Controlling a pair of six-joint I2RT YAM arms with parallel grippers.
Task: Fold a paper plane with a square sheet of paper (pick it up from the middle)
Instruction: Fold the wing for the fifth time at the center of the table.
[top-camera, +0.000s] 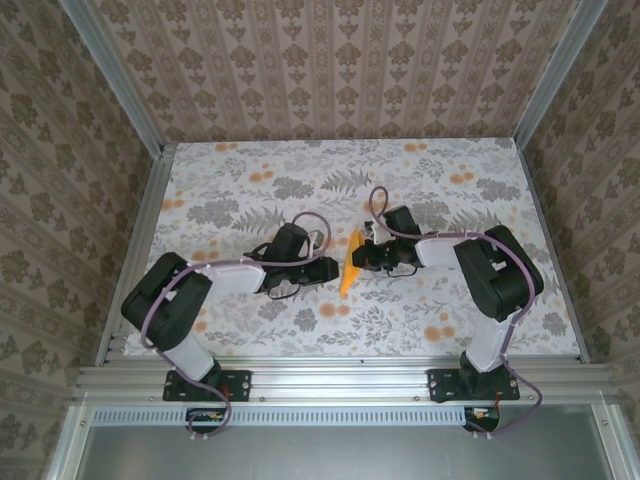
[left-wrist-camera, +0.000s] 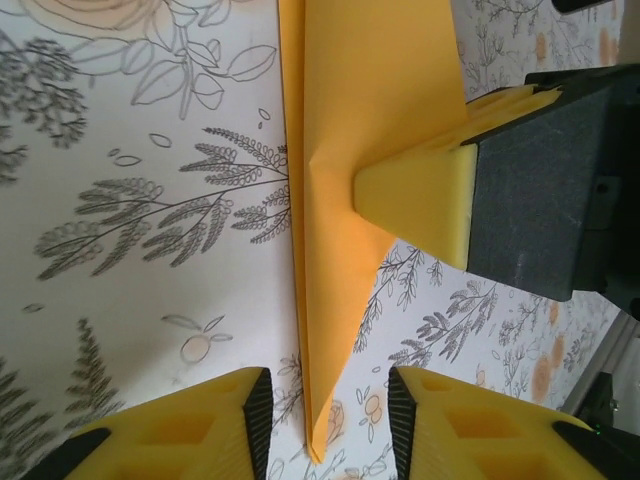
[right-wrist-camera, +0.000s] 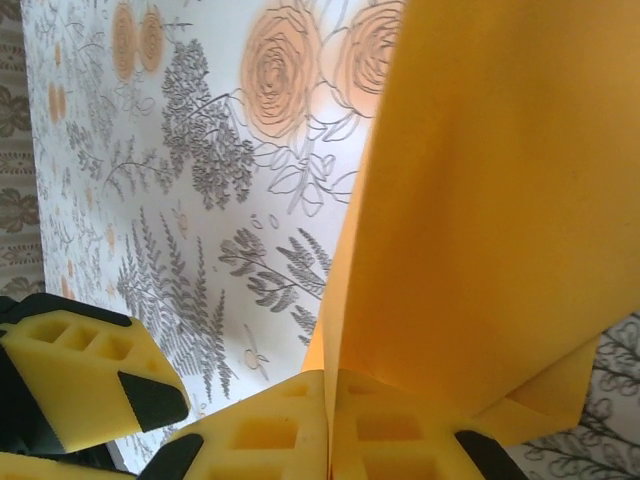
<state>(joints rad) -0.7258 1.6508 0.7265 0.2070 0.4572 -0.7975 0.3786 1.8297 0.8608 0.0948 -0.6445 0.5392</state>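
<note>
The square sheet of paper is bright orange and folded into a slim pointed paper plane (top-camera: 349, 266) at the middle of the table. My right gripper (right-wrist-camera: 328, 432) is shut on the plane's (right-wrist-camera: 480, 200) edge, so the paper stands up from the pinched fingers. In the left wrist view the plane (left-wrist-camera: 345, 150) tapers down to a tip between my left gripper's (left-wrist-camera: 328, 420) open fingers, touching neither. The right gripper's yellow fingers (left-wrist-camera: 420, 200) clamp the fold at its wider part. From above, the left gripper (top-camera: 325, 262) sits just left of the paper and the right gripper (top-camera: 366, 256) just right of it.
A floral-printed cloth (top-camera: 250, 190) covers the table, with small orange printed flowers (top-camera: 436, 330) scattered on it. Patterned walls and aluminium posts (top-camera: 130, 85) close in the left, right and far sides. One of the left gripper's fingers (right-wrist-camera: 90, 385) stands close beside the right gripper.
</note>
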